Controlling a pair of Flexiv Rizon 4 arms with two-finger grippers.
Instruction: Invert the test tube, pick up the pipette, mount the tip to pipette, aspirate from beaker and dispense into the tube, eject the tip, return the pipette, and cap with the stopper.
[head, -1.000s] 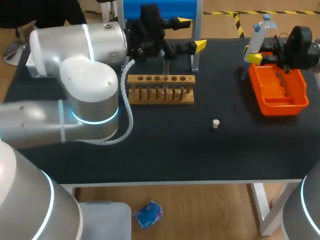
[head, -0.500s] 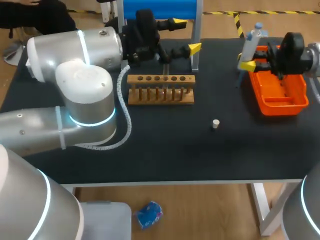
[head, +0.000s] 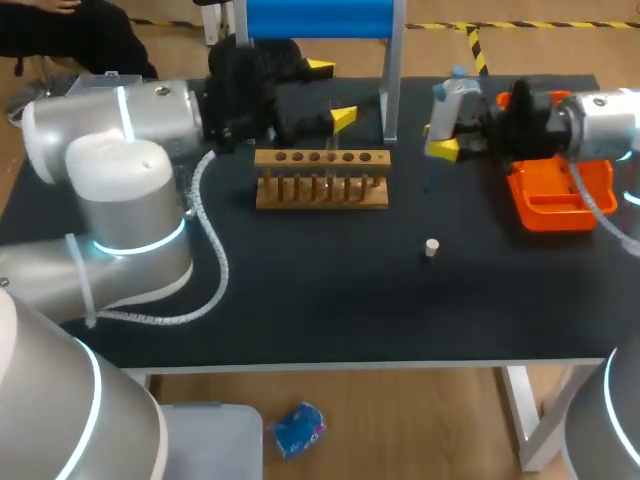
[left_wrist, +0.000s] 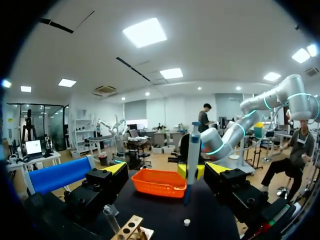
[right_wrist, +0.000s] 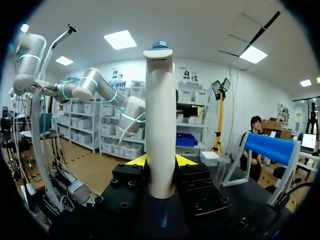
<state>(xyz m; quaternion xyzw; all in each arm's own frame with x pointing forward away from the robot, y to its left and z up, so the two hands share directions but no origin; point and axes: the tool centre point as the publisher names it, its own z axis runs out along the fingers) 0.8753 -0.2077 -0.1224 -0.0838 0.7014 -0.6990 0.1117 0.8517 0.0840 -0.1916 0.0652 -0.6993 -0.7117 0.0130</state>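
My right gripper (head: 447, 128) is shut on a white pipette (head: 455, 100) with a blue top, held upright above the table just left of the orange tray (head: 550, 212). In the right wrist view the pipette (right_wrist: 161, 125) stands clamped between the two yellow-tipped fingers of that gripper (right_wrist: 160, 162). Behind the wooden tube rack (head: 320, 190), my left gripper (head: 332, 91) is open with nothing in it. From the left wrist view, the open gripper (left_wrist: 165, 170) faces the pipette (left_wrist: 192, 150). A clear test tube (left_wrist: 111, 220) stands in the rack (left_wrist: 131, 227). A small stopper (head: 431, 247) lies on the table.
A blue-topped metal frame (head: 392, 80) stands at the back edge behind the rack. The orange tray (left_wrist: 160, 182) sits at the table's right side. The black tabletop (head: 320, 300) stretches in front of the rack and around the stopper (left_wrist: 186, 222).
My right arm has carried the pipette leftward from over the orange tray to just left of it. My left arm has drawn back to the left, away from the rack, with its gripper still open.
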